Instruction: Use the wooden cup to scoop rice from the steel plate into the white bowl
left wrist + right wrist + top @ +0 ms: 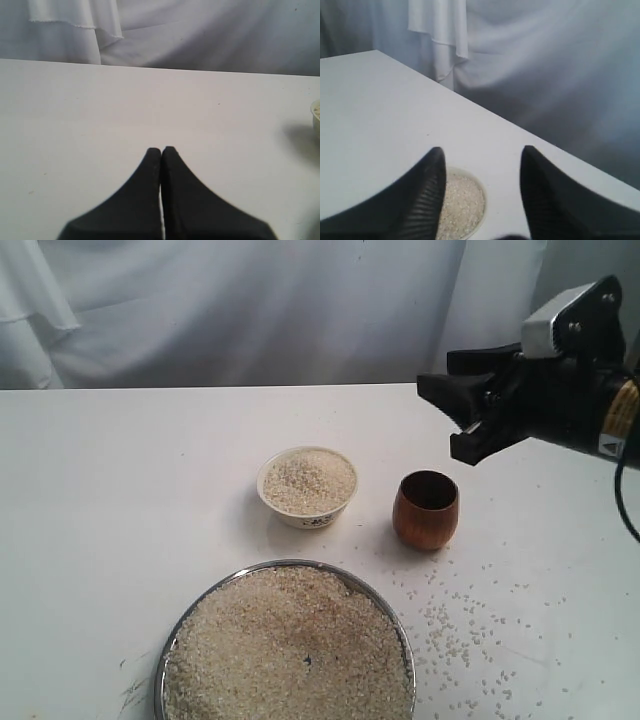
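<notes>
Only the left gripper idles: the right gripper (pixel 462 412) moves above the cup (pixel 426 508) with jaws spread, probably lining up a grab. Left gripper (pixel 161 150) sits clenched, empty, while the bowl (pixel 307 487) already holds rice (pixel 290 650) mid-table.

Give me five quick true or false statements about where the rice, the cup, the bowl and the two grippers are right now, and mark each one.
1. The wooden cup stands upright on the table, apart from the white bowl. True.
2. The white bowl is empty. False: it holds rice nearly to its rim.
3. The right gripper is shut on the wooden cup. False: it is open and empty, above the table beyond the cup.
4. Loose rice lies scattered on the table beside the steel plate. True.
5. The left gripper is open. False: its jaws are shut together, holding nothing.
</notes>
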{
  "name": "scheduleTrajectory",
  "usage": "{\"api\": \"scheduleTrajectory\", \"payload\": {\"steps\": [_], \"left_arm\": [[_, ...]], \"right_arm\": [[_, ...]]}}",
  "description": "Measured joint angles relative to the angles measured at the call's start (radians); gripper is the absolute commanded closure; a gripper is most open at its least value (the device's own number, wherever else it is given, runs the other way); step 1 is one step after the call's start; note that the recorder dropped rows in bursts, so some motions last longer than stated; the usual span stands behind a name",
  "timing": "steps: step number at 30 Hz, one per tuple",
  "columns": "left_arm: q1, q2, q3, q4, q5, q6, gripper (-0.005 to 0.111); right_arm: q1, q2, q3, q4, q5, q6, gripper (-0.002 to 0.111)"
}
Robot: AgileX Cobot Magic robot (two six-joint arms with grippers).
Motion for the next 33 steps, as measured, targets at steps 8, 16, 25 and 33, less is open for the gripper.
{"api": "scheduleTrajectory", "payload": {"steps": [8, 16, 25, 33], "left_arm": [[0.000, 0.000, 0.000, 0.000, 0.000, 0.000, 0.107], [0.000, 0.000, 0.000, 0.000, 0.000, 0.000, 0.107], [0.000, 0.000, 0.000, 0.000, 0.000, 0.000, 0.107], [0.000, 0.000, 0.000, 0.000, 0.000, 0.000, 0.107]], "right_arm": [[0.000, -0.259, 0.002, -0.271, 0.229, 0.504, 0.108], [0.000, -0.483, 0.002, -0.437, 0.283, 0.705, 0.108], [0.000, -0.603, 0.002, -0.480, 0.486, 0.723, 0.108], [0.000, -0.682, 0.002, -0.480, 0.511, 0.811, 0.108]]}}
